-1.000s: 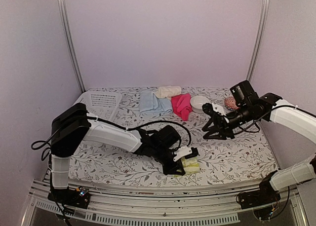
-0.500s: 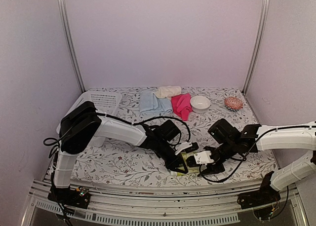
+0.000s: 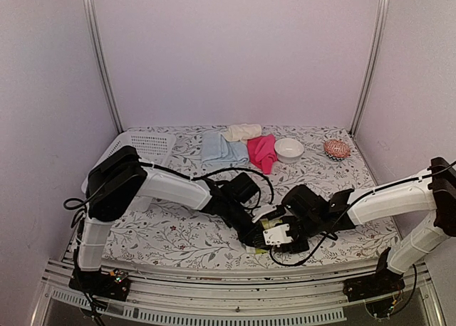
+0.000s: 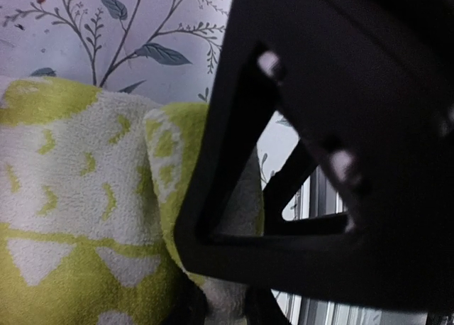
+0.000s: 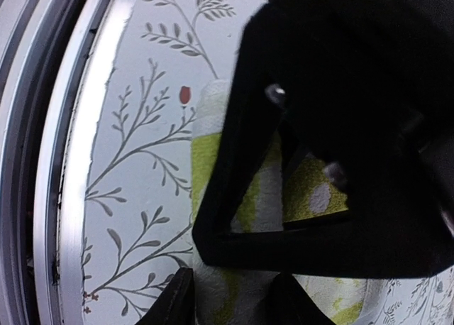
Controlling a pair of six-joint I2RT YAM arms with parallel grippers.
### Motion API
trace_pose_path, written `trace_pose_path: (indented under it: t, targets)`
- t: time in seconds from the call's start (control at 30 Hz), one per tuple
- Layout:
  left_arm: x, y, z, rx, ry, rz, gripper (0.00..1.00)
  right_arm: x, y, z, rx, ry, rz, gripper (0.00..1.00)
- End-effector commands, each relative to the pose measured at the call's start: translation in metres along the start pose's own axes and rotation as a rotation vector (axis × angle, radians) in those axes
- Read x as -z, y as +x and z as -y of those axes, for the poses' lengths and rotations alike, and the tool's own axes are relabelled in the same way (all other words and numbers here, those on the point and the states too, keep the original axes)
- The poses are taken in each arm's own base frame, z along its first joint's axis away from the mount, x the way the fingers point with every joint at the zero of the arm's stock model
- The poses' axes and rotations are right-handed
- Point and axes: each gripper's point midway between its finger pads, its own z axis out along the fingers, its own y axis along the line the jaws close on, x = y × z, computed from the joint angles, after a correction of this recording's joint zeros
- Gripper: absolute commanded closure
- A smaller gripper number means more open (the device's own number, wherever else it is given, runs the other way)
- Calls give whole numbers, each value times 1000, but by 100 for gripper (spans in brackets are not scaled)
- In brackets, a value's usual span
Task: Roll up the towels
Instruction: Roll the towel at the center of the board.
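Barely started: pinching the yellow-green towel [image 4: 71,197] narrowly in the left gripper [image 4: 220,314], straddling it with the right gripper [image 5: 230,304], hold unclear, leaving pink towel [image 3: 262,151], blue towel [image 3: 222,149] and cream towel [image 3: 243,132] waiting.

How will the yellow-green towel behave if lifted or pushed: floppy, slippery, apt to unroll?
The yellow-green towel looks like soft terry folded on itself, so it would probably sag when lifted. The fold bulges loosely, so a push may open it rather than slide it whole. Its fuzzy pile likely grips rather than slips.
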Motion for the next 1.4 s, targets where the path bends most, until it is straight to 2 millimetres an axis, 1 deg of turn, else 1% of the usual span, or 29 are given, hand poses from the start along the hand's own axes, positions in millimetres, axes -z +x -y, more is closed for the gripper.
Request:
trace_pose_path:
  t: [0.0,0.07,0.1,0.13,0.17,0.23,0.27,0.3,0.37,0.4,0.47,0.5,0.6,0.7,0.83,0.87,1.03,1.1,1.27,1.3,1.33,1.37]
  targets:
    - [-13,78,-31,194,-69,-194,79,-13,20,-12,-17,-33,-84,71]
    - [-4,71,-33,187,-94,-156,70,-14,22,-20,-21,-75,-86,78]
    - [1,69,-33,181,-107,-138,64,-13,24,-26,-31,-106,-90,80]
    - [8,65,-32,166,-122,-115,59,-12,23,-31,-44,-141,-81,85]
    - [15,62,-32,153,-152,-92,55,-10,22,-34,-65,-175,-69,87]
    - [29,56,-33,127,-217,-31,50,-7,21,-37,-129,-250,-44,89]
    - [36,54,-32,117,-244,-2,49,-4,19,-38,-152,-283,-30,90]
    - [43,53,-31,112,-266,26,48,-4,22,-36,-196,-317,-24,90]
    - [61,45,-28,99,-317,99,47,-2,22,-30,-268,-373,0,91]
    - [67,46,-27,101,-337,122,47,-2,23,-29,-307,-410,6,91]
    - [77,47,-27,102,-375,163,47,-3,24,-27,-375,-485,20,91]
    - [81,52,-29,107,-394,174,47,-5,26,-27,-405,-520,17,91]
    - [97,51,-29,94,-470,243,48,-12,30,-23,-481,-603,-1,91]
    - [106,45,-19,31,-518,291,49,-16,31,-19,-558,-695,-11,91]
    - [100,38,9,-163,-576,287,50,-17,33,-19,-641,-807,-34,91]
    - [97,37,14,-203,-586,280,51,-19,31,-15,-651,-817,-31,91]
    - [80,27,33,-331,-551,271,56,-35,39,-6,-743,-873,-75,91]
    - [73,19,38,-407,-572,260,54,-39,41,-9,-767,-898,-92,91]
    - [54,-1,37,-556,-658,191,49,-44,42,-8,-782,-909,-94,91]
    - [50,-4,35,-589,-674,171,49,-44,42,-8,-785,-909,-96,91]
    - [44,-1,29,-607,-689,136,48,-44,41,-8,-787,-908,-95,91]
    - [43,-5,28,-624,-702,126,49,-44,41,-7,-789,-909,-95,91]
